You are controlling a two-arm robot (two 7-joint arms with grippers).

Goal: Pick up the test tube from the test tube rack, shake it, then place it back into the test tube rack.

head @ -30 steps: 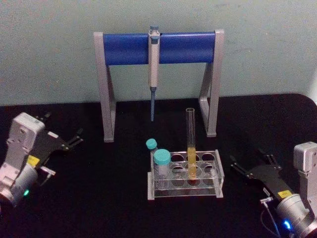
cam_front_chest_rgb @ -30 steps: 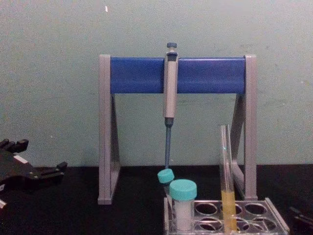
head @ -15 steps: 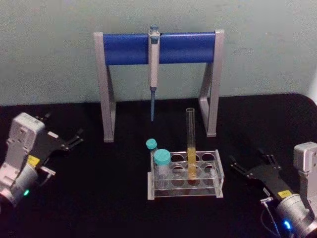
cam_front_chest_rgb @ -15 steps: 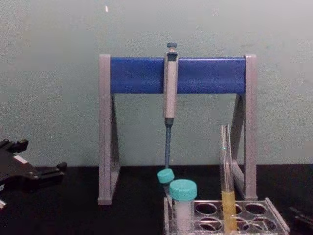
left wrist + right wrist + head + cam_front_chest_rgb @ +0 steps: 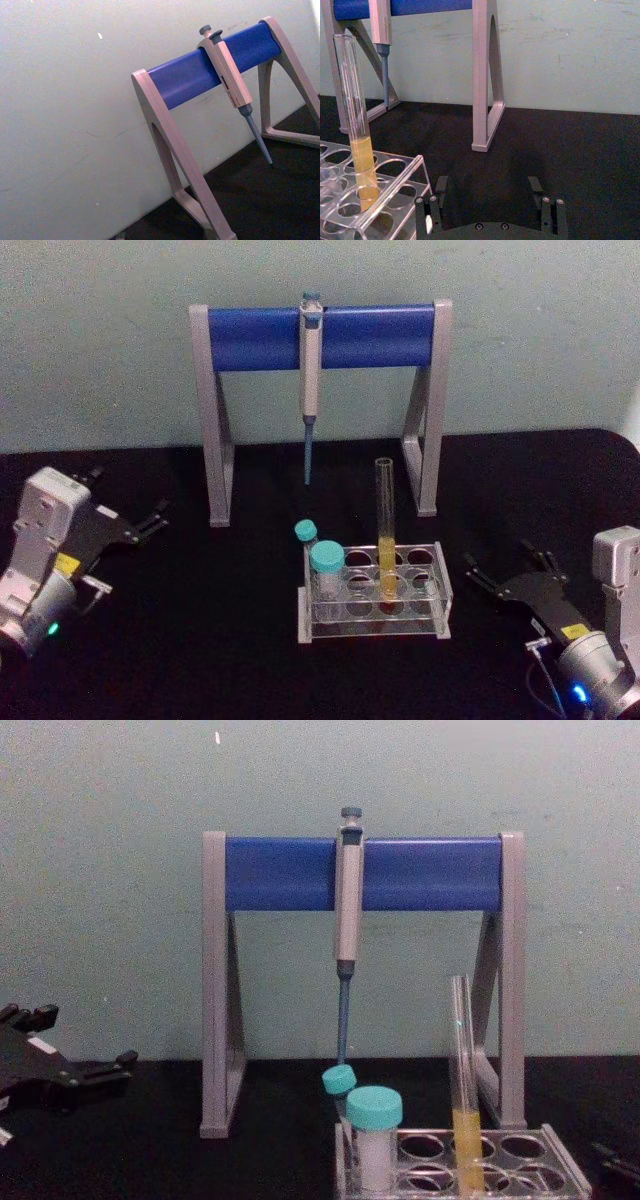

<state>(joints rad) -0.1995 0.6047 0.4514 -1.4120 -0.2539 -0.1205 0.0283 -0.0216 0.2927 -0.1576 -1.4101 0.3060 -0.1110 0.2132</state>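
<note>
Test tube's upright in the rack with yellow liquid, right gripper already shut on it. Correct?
Not quite. The test tube stands upright in the rack with yellow liquid, but the right gripper sits open beside the rack, apart from it, as the head view shows.

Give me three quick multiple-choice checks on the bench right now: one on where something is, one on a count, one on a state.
1. Where is the tall clear glass test tube with yellow-orange liquid?
A. Standing in the low translucent plastic test tube rack
B. Held in the right tool
C. Lying on the black table

2. How many teal-capped tubes are in the rack?
A. None
B. Two
C. Four

3. What state is the right tool in?
A. Shut on the test tube
B. Shut on the pipette
C. Open, holding nothing

Answers: 1 A, the tube stands upright in a rack hole. 2 B, one larger teal-capped tube and one smaller teal-capped tube behind it. 3 C, its fingers are spread beside the rack with only table between them.
</note>
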